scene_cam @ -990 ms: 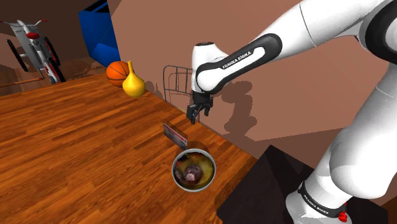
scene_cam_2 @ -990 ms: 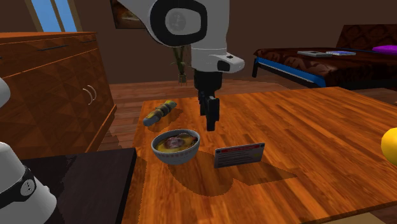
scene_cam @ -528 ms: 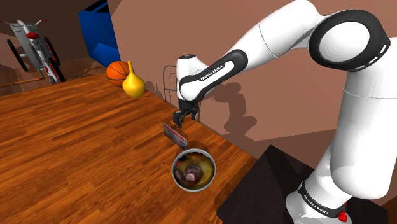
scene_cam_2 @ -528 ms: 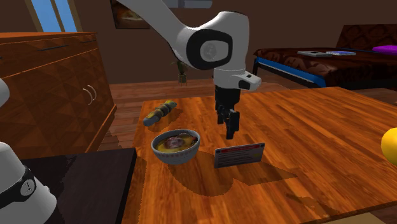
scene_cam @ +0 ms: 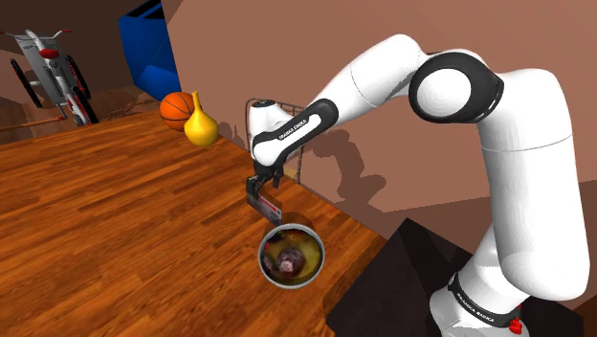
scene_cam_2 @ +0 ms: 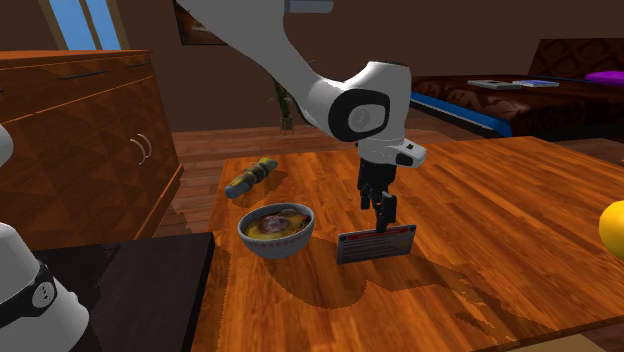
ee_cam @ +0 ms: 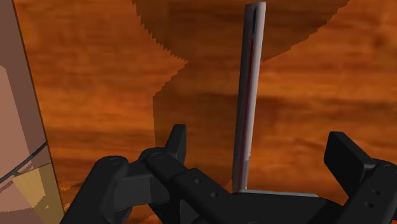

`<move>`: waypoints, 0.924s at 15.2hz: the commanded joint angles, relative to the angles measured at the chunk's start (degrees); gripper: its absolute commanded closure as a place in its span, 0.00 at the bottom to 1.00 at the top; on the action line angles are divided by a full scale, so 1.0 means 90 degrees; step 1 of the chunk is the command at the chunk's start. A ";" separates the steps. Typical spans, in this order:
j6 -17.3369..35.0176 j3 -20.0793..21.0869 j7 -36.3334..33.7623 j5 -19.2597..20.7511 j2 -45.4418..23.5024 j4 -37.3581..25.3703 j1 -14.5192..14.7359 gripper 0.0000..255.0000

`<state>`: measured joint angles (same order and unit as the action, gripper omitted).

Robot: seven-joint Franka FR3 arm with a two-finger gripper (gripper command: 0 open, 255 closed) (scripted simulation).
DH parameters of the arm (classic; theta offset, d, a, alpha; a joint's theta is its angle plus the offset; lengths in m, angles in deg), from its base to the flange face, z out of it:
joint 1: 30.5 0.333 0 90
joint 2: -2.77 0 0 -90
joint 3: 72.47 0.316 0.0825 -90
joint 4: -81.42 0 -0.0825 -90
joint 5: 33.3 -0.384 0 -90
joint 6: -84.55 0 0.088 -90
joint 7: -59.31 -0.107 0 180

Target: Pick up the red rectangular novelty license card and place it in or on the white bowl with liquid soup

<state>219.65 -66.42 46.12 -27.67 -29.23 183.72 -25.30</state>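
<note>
Open pincer (ee_cam: pixel 259 135) astride upright red card (scene_cam_2: pixel 376 243) — "FRANKA EMIKA" arm (scene_cam: pixel 354 91), card print seemingly illegible.

Shoulder view: high beside the black box stand (scene_cam: pixel 402 278), which sits at its lower right. It faces down and leftward over the brown wooden tabletop (scene_cam: pixel 115 220) from a middle distance.
Second exterior view: lower and nearer, with the stand at its lower left. It looks across the tabletop toward a brown wooden cabinet (scene_cam_2: pixel 80 140).
Wrist view: on the hand, looking along the black two-finger gripper (ee_cam: pixel 257 143), very close to the tabletop.
Shared: pale grey soup bowl (scene_cam: pixel 321 251), upright red rectangular card (scene_cam: pixel 261 202), white arm (scene_cam: pixel 383 77).
</note>
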 commanded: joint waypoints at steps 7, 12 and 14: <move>0.0364 -0.0041 -0.0042 0.0056 -0.0393 -0.0033 0.0033 0.00; 0.0363 -0.0041 -0.0042 0.0056 -0.0394 -0.0033 0.0033 0.00; 0.0363 -0.0041 -0.0042 0.0056 -0.0393 -0.0033 0.0032 1.00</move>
<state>222.91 -66.79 45.74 -27.16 -32.76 183.43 -25.01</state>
